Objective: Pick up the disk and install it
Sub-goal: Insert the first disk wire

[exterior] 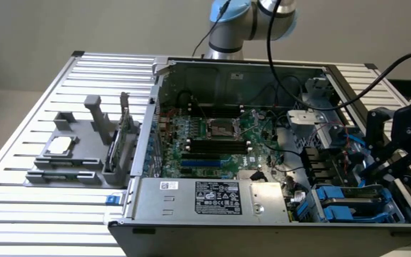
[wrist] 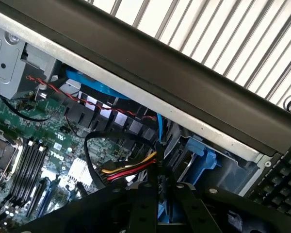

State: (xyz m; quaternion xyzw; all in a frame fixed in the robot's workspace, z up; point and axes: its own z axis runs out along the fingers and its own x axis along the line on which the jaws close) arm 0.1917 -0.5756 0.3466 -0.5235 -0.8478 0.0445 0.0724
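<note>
Nearest, at the front edge of the slatted desk (exterior: 20, 203), the open computer case (exterior: 263, 227) shows its silver power supply (exterior: 213, 198) with a white label; in the drive bay at the case's near corner, on the exterior view's right, lies the disk (exterior: 352, 203), a grey face in a bright blue frame, with more blue carrier plastic beside it; just beyond and above that bay hangs the black tool (exterior: 378, 172), close over the blue frame, and it is clenched, not grasping the disk; the wrist view looks past the tool (wrist: 159, 194) onto blue plastic and red, yellow and black wires. Further in, the green motherboard (exterior: 213, 142) fills the case floor; on the exterior view's left a grey fixture (exterior: 70, 155) on the desk carries a small silver chip (exterior: 60, 144) and an upright card (exterior: 124, 126); farthest stands the arm (exterior: 252, 19).
</note>
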